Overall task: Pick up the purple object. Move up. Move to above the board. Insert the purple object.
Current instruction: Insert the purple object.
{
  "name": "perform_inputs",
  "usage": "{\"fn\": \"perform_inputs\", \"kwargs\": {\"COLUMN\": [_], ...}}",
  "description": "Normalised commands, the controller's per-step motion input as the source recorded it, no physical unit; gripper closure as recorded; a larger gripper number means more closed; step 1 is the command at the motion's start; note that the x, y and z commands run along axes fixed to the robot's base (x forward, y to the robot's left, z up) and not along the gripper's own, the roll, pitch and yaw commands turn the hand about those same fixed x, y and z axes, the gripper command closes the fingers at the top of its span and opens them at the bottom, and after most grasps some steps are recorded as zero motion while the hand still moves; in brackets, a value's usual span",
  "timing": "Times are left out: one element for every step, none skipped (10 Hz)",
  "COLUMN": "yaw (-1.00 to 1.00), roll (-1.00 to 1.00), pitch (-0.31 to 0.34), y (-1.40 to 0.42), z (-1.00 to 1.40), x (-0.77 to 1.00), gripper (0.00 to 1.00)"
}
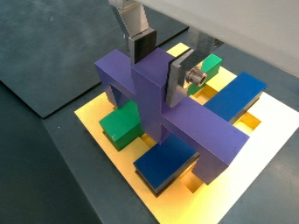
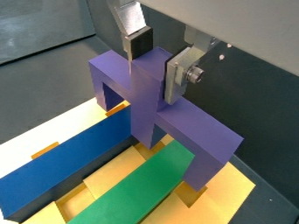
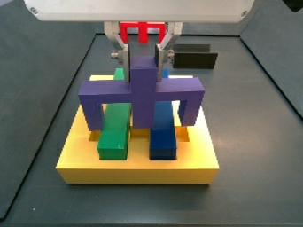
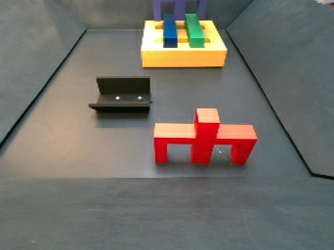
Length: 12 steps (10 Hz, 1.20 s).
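My gripper is shut on the central upright post of the purple object, one finger on each side of it. The purple piece hangs upright above the yellow board. Its bar crosses over the green bar and the blue bar. Its two legs end above the board outside the bars.
A red piece of the same shape stands on the dark floor, well away from the board. The fixture sits between the two, to one side. Raised walls border the floor.
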Motion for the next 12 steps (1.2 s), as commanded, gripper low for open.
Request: {"fn": "perform_inputs", "kwargs": {"yaw": [0.01,0.12,0.11,0.0,0.0,0.01,0.0,0.0,0.0,0.0,0.0,0.0], "roll": [0.14,0.06,0.06,0.07,0.17,0.42,0.46,0.45,0.38,0.38,0.22,0.08], "pitch": [0.0,0.0,-0.004,-0.05,0.0,-0.016,-0.067,0.0,0.0,0.0,0.026,0.0], "y": [0.0,0.0,-0.05,-0.13,-0.09,-0.15,-0.07,0.0,0.0,-0.01,-0.04,-0.01], "z": [-0.13,0.0,-0.04,-0.11,0.0,0.0,0.0,0.0,0.21,0.23,0.04,-0.03], "x": [0.04,0.0,0.04,0.15,0.33,0.28,0.11,-0.09,-0.13,-0.16,0.0,-0.08], "gripper": [1.0,1.0,1.0,1.0,1.0,1.0,1.0,1.0,1.0,1.0,1.0,1.0]}}
